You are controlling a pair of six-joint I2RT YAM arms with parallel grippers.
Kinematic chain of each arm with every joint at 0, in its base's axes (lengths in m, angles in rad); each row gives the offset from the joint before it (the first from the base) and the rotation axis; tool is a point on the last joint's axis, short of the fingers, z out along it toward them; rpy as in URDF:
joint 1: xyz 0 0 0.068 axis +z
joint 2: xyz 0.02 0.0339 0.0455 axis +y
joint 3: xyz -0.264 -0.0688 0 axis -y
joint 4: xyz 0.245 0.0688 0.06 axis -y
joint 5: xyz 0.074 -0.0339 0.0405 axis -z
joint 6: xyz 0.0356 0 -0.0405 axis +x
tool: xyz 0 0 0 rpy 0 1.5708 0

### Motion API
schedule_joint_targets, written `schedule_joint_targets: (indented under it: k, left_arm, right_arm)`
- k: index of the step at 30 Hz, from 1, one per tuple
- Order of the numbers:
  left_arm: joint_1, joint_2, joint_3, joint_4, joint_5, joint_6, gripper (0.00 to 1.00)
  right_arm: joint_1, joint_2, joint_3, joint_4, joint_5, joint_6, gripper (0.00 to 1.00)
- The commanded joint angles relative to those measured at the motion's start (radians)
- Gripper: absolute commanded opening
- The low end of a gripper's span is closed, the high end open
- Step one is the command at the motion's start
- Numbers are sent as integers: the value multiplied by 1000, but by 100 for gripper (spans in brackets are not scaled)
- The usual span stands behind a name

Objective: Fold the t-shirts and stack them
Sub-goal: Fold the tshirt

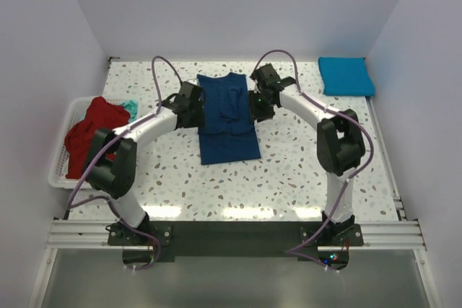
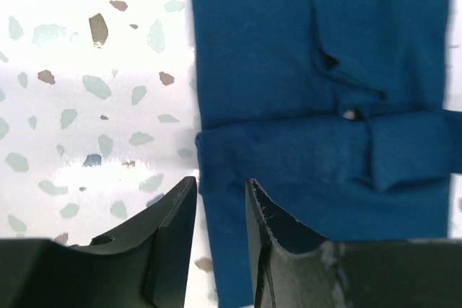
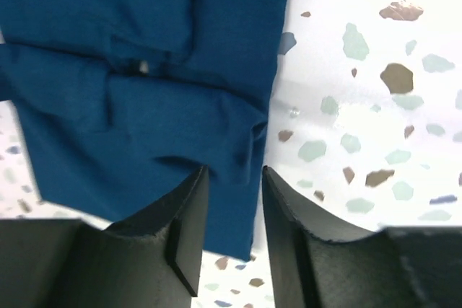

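Shirt: navy t-shirt (image 1: pixel 228 117) flat at mid worktop (image 1: pixel 289 178), both sleeves turned in across the chest, hem end toward the arm bases not yet folded.
Left tool (image 2: pixel 220 189): jaws parted a little, narrow gap, astride the left edge of the navy t-shirt beside the sleeve fold; cloth edge visible in the gap, no pinch seen.
Right tool (image 3: pixel 234 174): same narrow gap, astride the right edge of the navy t-shirt; rumpled cloth edge lying just in the gap.
Other shirts: turquoise-blue t-shirt (image 1: pixel 346 76) folded, well apart to the far right of the navy t-shirt; red t-shirt (image 1: pixel 90 131) and teal t-shirt (image 1: pixel 130 108) heaped in white basket (image 1: pixel 61 174), well apart to its left.
Stage, as judged: sleeve folds laid, lengthwise fold to come.
Snag risk: cloth clinging to a pad on lifting away, pulling a sleeve fold open; cause, so slight a gap around soft fabric.
Skew risk: uneven pull from the two sides, dragging the navy t-shirt askew on the smooth worktop; right edge already rumpled, likely to crease further.
Layer risk: next pinch at the hem taking only the top layer, or more cloth on one side than the other, leaving a lopsided fold.
Stack risk: bulky, uneven bundle sliding off the turquoise-blue t-shirt when set on it.
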Motion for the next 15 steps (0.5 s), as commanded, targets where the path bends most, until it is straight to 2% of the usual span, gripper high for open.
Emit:
schedule_joint_targets:
  k: [1,6,10,11,15]
  left_arm:
    - [-51,-145,-23,10,-43,-32,37]
    - [-162,-208,-89,25,-62,-57,27]
    - [-208,-188,-163,62,-43,-95,11]
    - [-211,-179,-190,83,-42,-98,10]
    - [-222,-154,-258,160,-29,-106,6]
  right_arm:
    - [22,-163,-62,118,-12,62,41]
    - [95,-222,-188,265,-43,96,37]
    - [140,-195,-220,324,-58,126,23]
    - [154,-187,-223,345,-69,131,19]
    - [183,-143,-243,403,-84,169,14]
